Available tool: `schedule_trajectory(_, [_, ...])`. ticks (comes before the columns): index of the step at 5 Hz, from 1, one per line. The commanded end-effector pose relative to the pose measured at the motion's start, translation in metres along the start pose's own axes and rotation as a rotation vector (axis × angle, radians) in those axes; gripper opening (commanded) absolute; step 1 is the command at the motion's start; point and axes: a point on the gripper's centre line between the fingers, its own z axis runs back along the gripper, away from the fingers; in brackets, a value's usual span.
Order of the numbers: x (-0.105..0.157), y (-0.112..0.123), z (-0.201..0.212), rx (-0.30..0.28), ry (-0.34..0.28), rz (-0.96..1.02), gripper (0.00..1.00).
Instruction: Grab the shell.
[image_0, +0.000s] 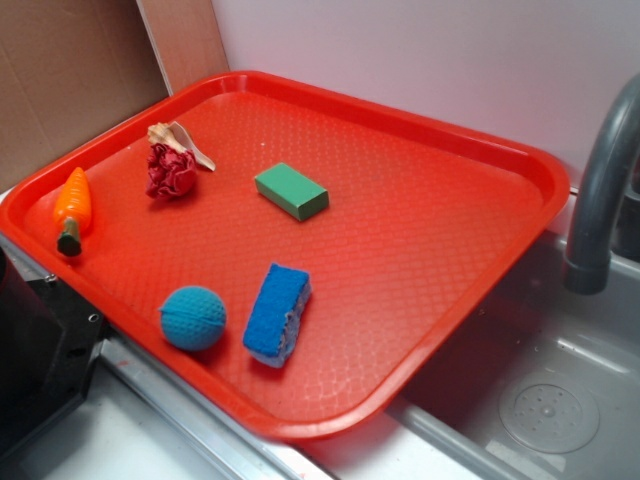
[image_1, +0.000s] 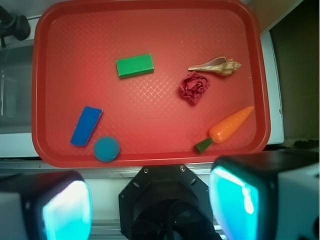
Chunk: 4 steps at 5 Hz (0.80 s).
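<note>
Over a grey sink (image_0: 560, 400) sits a red tray (image_1: 150, 20); the shell (image_1: 216, 65) lies near its edge, just beside a dark red ruffled lump (image_1: 194, 88), untouched, while the gripper (image_1: 150, 205) hangs high above, fingers spread wide

The shell (image_1: 216, 66) lay open from above near the tray's (image_1: 150, 155) far-left corner; only the dark red ruffled lump (image_1: 194, 88) crowded it, just beside on the near side. The carrot (image_1: 227, 129) by the left rim and the green block (image_1: 134, 65) stood apart
</note>
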Motion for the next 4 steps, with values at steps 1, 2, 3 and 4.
schedule_trajectory(1, [0.0, 0.0, 0.0, 0.0, 0.0, 0.0, 1.0])
schedule_trajectory(2, [0.029, 0.034, -0.039, 0.023, 0.074, 0.251, 1.0])
schedule_trajectory(3, [0.058, 0.075, -0.079, -0.018, 0.059, 0.503, 1.0])
schedule_trajectory(4, [0.076, 0.099, -0.104, 0.005, -0.06, 0.692, 1.0])
